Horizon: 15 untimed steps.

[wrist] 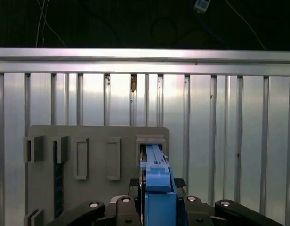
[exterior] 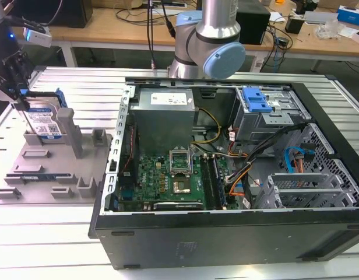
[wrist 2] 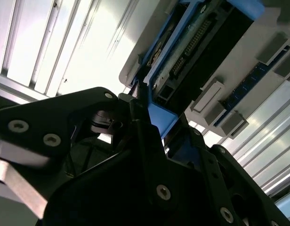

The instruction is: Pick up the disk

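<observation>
Setting: robotics/electronics lab. Ribbed aluminium desk [exterior: 45, 233] carries an opened computer case [exterior: 226, 175] with bare motherboard [exterior: 173, 175] and a grey fixture plate [exterior: 45, 175]. Robot arm [exterior: 208, 41] mounted behind. Wooden benches [exterior: 109, 32] at rear, strewn with cables and boxes

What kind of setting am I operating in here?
Likely a robotics lab or electronics workbench: an open computer case with its motherboard exposed lies on a ribbed aluminium table, beside a grey fixture plate, where the tool meets the disk.
</observation>
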Motion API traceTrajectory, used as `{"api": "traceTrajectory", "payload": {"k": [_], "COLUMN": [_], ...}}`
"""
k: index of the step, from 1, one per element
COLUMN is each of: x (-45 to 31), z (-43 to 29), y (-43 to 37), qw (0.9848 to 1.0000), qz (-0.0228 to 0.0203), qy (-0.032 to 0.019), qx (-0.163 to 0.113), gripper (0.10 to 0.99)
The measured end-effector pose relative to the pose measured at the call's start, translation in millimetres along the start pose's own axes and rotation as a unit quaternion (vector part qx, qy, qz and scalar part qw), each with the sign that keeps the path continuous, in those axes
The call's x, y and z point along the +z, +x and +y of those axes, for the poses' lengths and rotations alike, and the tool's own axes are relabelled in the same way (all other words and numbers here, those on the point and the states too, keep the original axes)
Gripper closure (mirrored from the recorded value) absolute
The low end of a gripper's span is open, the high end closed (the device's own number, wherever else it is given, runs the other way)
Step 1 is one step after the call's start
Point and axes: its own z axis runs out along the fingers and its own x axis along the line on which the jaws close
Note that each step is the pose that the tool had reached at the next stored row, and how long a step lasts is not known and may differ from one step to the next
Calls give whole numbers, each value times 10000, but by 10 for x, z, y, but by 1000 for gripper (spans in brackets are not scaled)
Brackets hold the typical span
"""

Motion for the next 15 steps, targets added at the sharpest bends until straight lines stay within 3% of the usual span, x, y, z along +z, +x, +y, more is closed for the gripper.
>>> {"api": "traceTrajectory", "payload": {"k": [4, 6, 8, 15], "x": [-123, -234, -430, -828], "z": [0, 0, -1, -2], "y": [1, 3, 5, 10], "qw": [10000, 10000, 10000, 10000], "qz": [0, 1, 1, 1], "qy": [-3, -6, -5, -5], "qx": [0, 0, 1, -2], "gripper": [718, 718, 718, 718]}}
